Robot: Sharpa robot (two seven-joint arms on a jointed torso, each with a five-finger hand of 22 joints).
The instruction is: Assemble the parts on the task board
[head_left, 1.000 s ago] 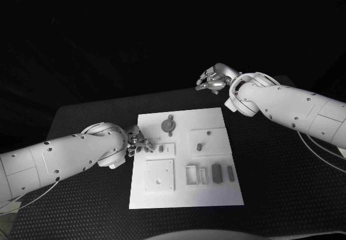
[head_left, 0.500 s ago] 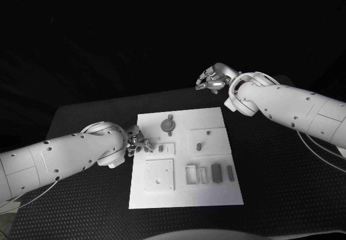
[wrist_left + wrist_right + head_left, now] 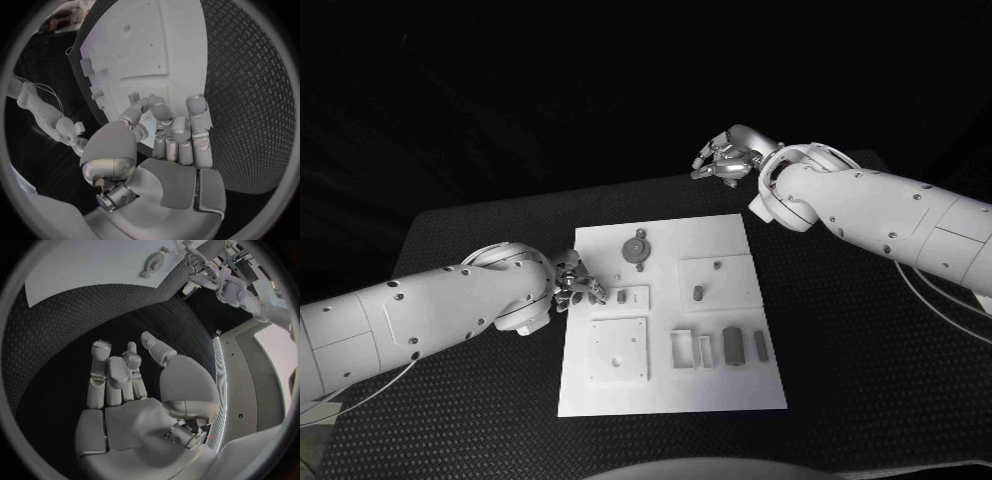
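Observation:
The white task board lies in the middle of the black table. Grey parts sit on it: a round piece near the far end, a small oval piece in a square plate, and upright blocks near the right edge. My left hand hovers at the board's left edge, its fingers curled toward the thumb. Whether anything sits between them is hidden. My right hand hangs beyond the table's far edge, fingers apart and holding nothing.
Square raised plates and an open frame take up the board's near half. Black textured mat surrounds the board on all sides. My right forearm crosses above the table's far right corner.

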